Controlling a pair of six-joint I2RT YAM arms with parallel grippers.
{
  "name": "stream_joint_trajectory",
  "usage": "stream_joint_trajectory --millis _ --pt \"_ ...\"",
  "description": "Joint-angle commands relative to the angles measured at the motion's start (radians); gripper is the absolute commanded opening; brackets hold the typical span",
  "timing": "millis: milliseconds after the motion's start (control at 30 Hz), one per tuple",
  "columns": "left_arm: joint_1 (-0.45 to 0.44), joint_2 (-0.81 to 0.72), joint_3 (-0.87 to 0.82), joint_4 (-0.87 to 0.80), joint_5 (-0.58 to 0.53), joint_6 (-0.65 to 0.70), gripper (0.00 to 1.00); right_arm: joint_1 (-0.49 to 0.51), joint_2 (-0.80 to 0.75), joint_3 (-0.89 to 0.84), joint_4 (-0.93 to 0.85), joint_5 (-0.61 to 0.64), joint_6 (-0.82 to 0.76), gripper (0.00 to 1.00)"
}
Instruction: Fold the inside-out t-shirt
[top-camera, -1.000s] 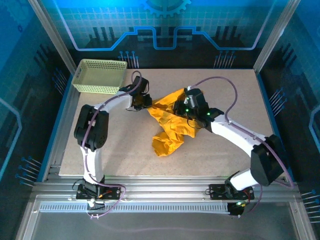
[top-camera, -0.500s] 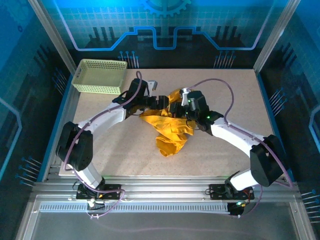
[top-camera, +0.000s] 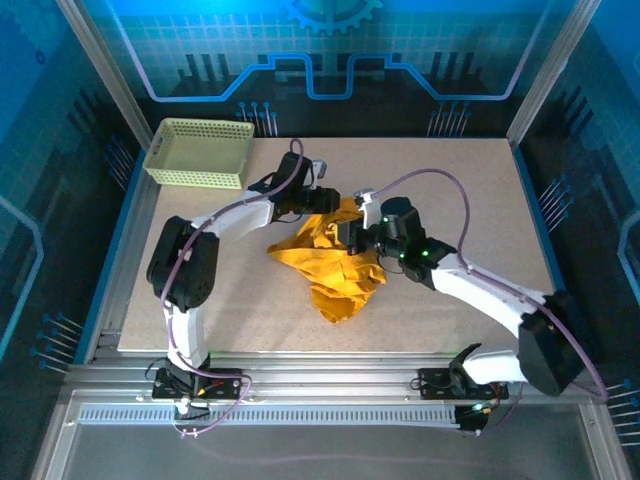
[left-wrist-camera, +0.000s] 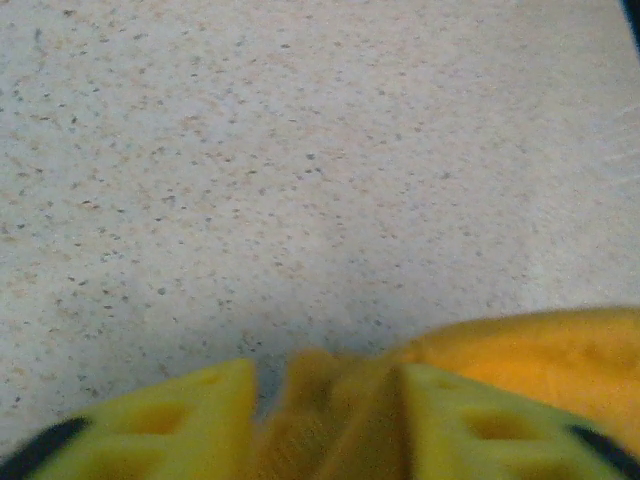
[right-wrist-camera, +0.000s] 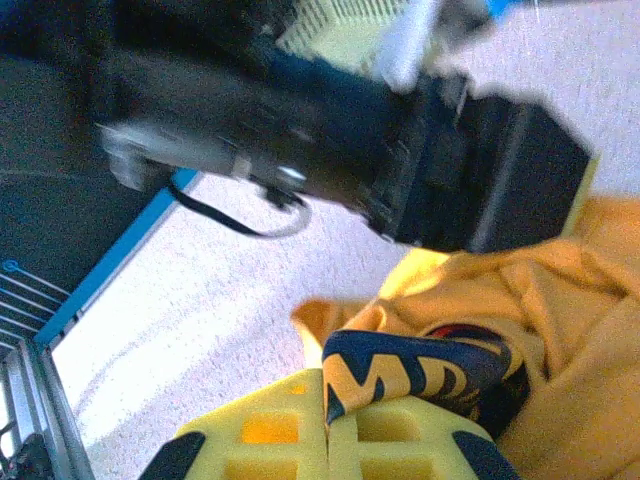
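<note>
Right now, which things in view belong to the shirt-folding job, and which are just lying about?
Job in hand:
- t-shirt, bunched on the table
- left gripper, closing on its cloth
- right gripper, pinching the printed part

Lying about:
- mesh basket, far left corner, apart from the t-shirt

- A speckled beige tabletop (top-camera: 470, 190) spans the middle.
- Silver metal rails (top-camera: 330, 385) run along the near edge.
- Blue-lit wall panels (top-camera: 330, 50) with circuit patterns stand at the far side, left and right.

White arm links (top-camera: 478, 288), black joints (top-camera: 182, 262), lilac cables (top-camera: 432, 172) — yellow, pocketed pincer fingers (right-wrist-camera: 262, 432).
</note>
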Motion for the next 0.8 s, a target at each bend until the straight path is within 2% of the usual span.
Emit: stream_joint_trajectory --millis 0,133,267,367,467,500,533,600,700,767 --pt "0.055 0.032 0.003 -0.086 -0.059 -0.045 0.21 0.007 -0.126 0.018 0.003 0.053 -0.099 0.0" --pt "0.128 -0.016 -0.079 -0.061 -0.095 -0.113 0.01 -0.034 -0.235 0.024 -0.071 0.114 -0.119 0.0" --pt "0.168 -0.115 -0.16 -0.076 -0.216 -0.158 0.0 -0.099 -0.301 0.022 -0.121 0.161 -0.102 0.0" --pt "0.17 -0.205 -0.22 -0.077 -0.29 -0.185 0.0 -0.162 -0.3 0.013 -0.132 0.125 -0.077 0.0" --pt "0.151 -0.293 -0.269 -0.058 -0.286 -0.183 0.02 -0.187 -0.262 0.005 -0.135 0.076 -0.068 0.0" --pt "0.133 -0.325 -0.277 -0.068 -0.316 -0.178 0.03 -0.189 -0.245 0.001 -0.134 0.063 -0.068 0.0" --pt "0.111 -0.354 -0.284 -0.075 -0.341 -0.17 0.05 -0.19 -0.231 -0.007 -0.13 0.044 -0.066 0.0" --pt "0.081 -0.395 -0.291 -0.075 -0.332 -0.15 0.19 -0.192 -0.209 -0.022 -0.113 -0.005 -0.068 0.0" --pt "0.038 -0.404 -0.265 -0.078 -0.241 -0.139 0.43 -0.178 -0.209 -0.081 -0.055 -0.07 -0.087 0.0" --pt "-0.006 -0.385 -0.227 -0.085 -0.174 -0.116 0.55 -0.164 -0.224 -0.117 -0.034 -0.068 -0.101 0.0"
